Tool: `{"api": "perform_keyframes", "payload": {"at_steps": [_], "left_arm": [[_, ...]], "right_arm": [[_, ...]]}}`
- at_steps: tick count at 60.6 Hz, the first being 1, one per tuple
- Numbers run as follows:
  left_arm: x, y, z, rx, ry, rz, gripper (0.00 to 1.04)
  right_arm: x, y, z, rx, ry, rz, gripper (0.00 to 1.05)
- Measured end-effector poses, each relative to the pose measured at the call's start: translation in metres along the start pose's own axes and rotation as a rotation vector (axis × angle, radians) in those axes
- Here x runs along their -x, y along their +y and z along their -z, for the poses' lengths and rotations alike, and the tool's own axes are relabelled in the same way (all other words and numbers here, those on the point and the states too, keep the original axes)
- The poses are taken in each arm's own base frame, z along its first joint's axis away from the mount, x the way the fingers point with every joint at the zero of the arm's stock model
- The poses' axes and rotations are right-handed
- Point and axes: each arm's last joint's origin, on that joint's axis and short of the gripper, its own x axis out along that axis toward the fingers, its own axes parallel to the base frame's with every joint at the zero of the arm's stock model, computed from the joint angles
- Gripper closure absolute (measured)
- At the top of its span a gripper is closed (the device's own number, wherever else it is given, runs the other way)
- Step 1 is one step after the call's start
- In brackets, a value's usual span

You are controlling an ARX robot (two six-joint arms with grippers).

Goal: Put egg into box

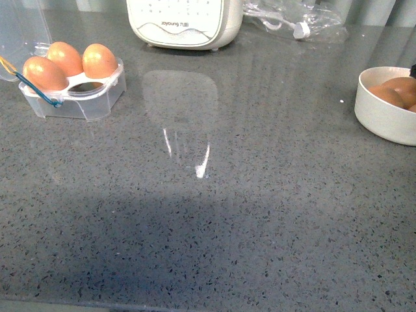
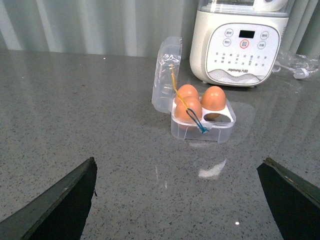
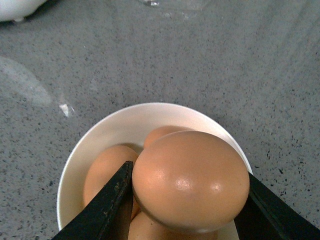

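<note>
The egg (image 3: 190, 181) sits above the white bowl (image 3: 95, 150), over the other brown eggs (image 3: 102, 175) heaped in it, and the right gripper (image 3: 189, 171) has it by the sides: one dark finger is against each flank, with the jaws spread only as wide as the egg's middle. Whether it has been lifted free of the eggs beneath, I cannot tell from this angle.

The main risk, as I judge it, is the hold itself. The shell is smooth and rounded and the fingers (image 3: 112, 200) are hard and flat, so a loose grip could let it slide out and fall on the heap, while a tighter one could crack it.

The box (image 1: 81, 104) stands well apart, at the far side of the grey counter (image 1: 227, 214) near a white appliance (image 1: 185, 23). It holds three eggs with one free cup (image 2: 220, 116) close beside them (a blue and yellow band crosses there too), so a skewed descent could knock a neighbour.

The left gripper (image 2: 178, 165) is spread wide and holds nothing
</note>
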Motion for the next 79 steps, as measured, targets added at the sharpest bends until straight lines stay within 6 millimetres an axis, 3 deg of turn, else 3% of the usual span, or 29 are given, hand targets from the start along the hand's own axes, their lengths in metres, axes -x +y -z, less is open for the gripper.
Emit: {"api": "perform_keyframes", "payload": {"at_steps": [8, 22, 29, 34, 44, 52, 79], "left_arm": [[0.0, 0.0, 0.0, 0.0, 0.0, 0.0, 0.07], [0.0, 0.0, 0.0, 0.0, 0.0, 0.0, 0.07], [0.0, 0.0, 0.0, 0.0, 0.0, 0.0, 0.07], [0.0, 0.0, 0.0, 0.0, 0.0, 0.0, 0.07], [0.0, 0.0, 0.0, 0.0, 0.0, 0.0, 0.07], [0.0, 0.0, 0.0, 0.0, 0.0, 0.0, 0.07], [0.0, 0.0, 0.0, 0.0, 0.0, 0.0, 0.07]], "right_arm": [[0.011, 0.009, -0.012, 0.027, -0.046, -0.021, 0.57], [0.012, 0.034, -0.039, 0.065, -0.151, -0.096, 0.57], [0.008, 0.062, -0.058, 0.093, -0.225, -0.203, 0.57], [0.004, 0.097, -0.068, 0.147, -0.259, -0.322, 0.57], [0.005, 0.153, -0.066, 0.329, -0.276, -0.527, 0.57], [0.005, 0.185, -0.058, 0.451, -0.26, -0.668, 0.57], [-0.028, 0.215, -0.057, 0.47, -0.218, -0.751, 0.57]]}}
